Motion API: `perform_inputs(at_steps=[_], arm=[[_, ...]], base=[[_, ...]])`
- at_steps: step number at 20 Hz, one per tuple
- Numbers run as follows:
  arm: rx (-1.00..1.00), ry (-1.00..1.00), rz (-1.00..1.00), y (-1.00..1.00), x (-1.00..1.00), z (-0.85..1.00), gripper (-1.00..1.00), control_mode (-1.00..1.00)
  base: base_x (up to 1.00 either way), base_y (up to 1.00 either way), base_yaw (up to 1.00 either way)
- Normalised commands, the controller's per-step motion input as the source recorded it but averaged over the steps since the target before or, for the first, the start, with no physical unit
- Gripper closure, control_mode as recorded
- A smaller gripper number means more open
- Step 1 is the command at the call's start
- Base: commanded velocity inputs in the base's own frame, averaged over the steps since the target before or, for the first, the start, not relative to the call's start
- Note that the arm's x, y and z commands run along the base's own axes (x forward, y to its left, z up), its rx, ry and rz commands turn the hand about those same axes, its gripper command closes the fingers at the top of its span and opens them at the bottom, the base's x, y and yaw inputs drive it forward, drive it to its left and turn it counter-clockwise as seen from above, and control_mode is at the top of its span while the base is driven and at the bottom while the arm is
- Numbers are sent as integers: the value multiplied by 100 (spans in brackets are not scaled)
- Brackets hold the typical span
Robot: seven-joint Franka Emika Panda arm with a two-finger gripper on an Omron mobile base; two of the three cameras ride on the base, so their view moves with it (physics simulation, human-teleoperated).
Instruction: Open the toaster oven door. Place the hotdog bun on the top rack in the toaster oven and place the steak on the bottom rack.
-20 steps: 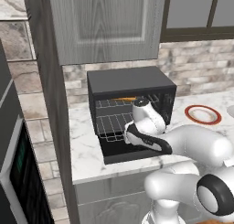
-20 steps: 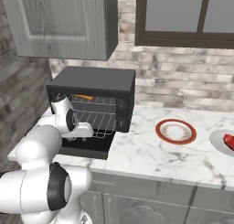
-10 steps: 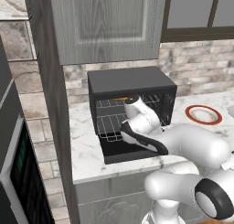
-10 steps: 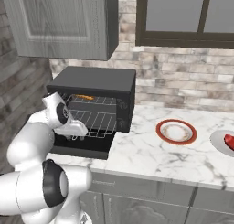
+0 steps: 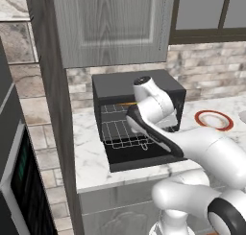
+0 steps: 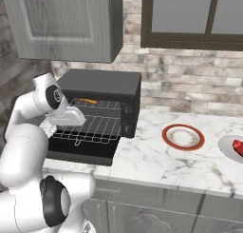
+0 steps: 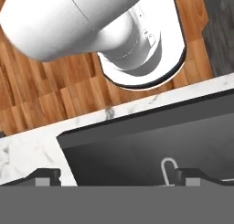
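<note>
A simulated kitchen, taken from left to right. At far left stood a tall built-in oven (image 5: 19, 181), then a grey cabinet (image 5: 110, 23) hanging over a marble counter (image 6: 156, 156). On the counter sat the black toaster oven (image 6: 102, 82), its door (image 6: 80, 151) folded down flat toward the robot. Two wire racks showed in the cavity. The bottom rack (image 6: 90, 130) was pulled partway out over the door and looked bare. The bun (image 6: 88, 101), a thin orange-tan strip, lay on the top rack (image 6: 102, 104) toward the back, its long axis running side to side.

The gripper (image 7: 116, 175) hung over the open door at the oven's mouth, pointing down at the door and counter edge. Its jaws were spread wide apart and held nothing.

Further right on the counter was a red-rimmed plate (image 6: 183, 136), with nothing visible on it. At the far right edge, on a white plate (image 6: 228, 149), lay the red steak (image 6: 238, 146).

In the right base view, the steak lay at about 3 o'clock from the jaws, well apart, past the oven and the red-rimmed plate. The bun, by contrast, was near, at about 1 o'clock and slightly higher. Judging by this, the bun step looked done and the steak remained, so the arm would need a long sweep to the robot's right. The steak's long axis could not be told, as the picture edge cut it off.
</note>
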Motion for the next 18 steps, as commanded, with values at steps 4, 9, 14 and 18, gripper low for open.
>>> perform_inputs(at_steps=[4, 9, 14, 18], arm=[[0, 0, 0, -14, -57, 51, -100, -100], [0, 3, 0, -33, -61, 54, -100, -100], [3, 0, -1, -48, -52, 27, -100, -100], [6, 0, -2, -41, -40, 13, -100, -100]], base=[[0, 0, 0], [0, 0, 0], [0, 0, 0], [0, 0, 0]])
